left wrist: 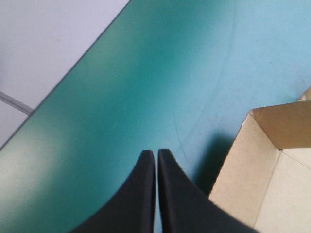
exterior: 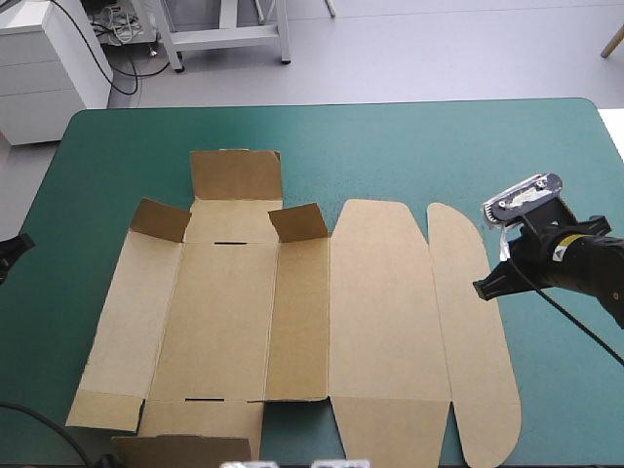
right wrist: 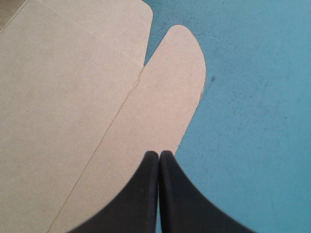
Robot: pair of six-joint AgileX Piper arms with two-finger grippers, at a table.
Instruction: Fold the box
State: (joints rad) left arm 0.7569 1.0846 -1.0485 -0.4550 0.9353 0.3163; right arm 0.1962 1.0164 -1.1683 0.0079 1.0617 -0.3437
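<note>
Box (exterior: 292, 322) lies mid-table on the teal-green cover (exterior: 439, 146), almost all flat. The far end flap and the two far corner flaps (exterior: 161, 219) are tipped up. Folding looks barely started.

Right claw (right wrist: 159, 154): fingers pressed together, nothing in them, tips well above the outer edge of the rounded tuck flap (right wrist: 160, 111), near its far end. Left claw (left wrist: 155, 153): also pressed together and empty, over bare cover just beside the box's far left corner flap.

My read: the step is getting hold of the tuck flap.
- Spread the right fingers first; pressed together they can only push.
- Get one finger under the outer edge. The board lies flat on the cover, so come in low and shallow, or it'll likely slide.
- Pinch mid-edge, not at a rounded end, so it bends along the crease to the lid panel (exterior: 385, 302).
- Left claw on the base would stop the sheet skating.

Unclear:
- Box's near end runs off the high view's bottom edge; can't tell how those flaps stand.
- Left claw is barely in the high view.
</note>
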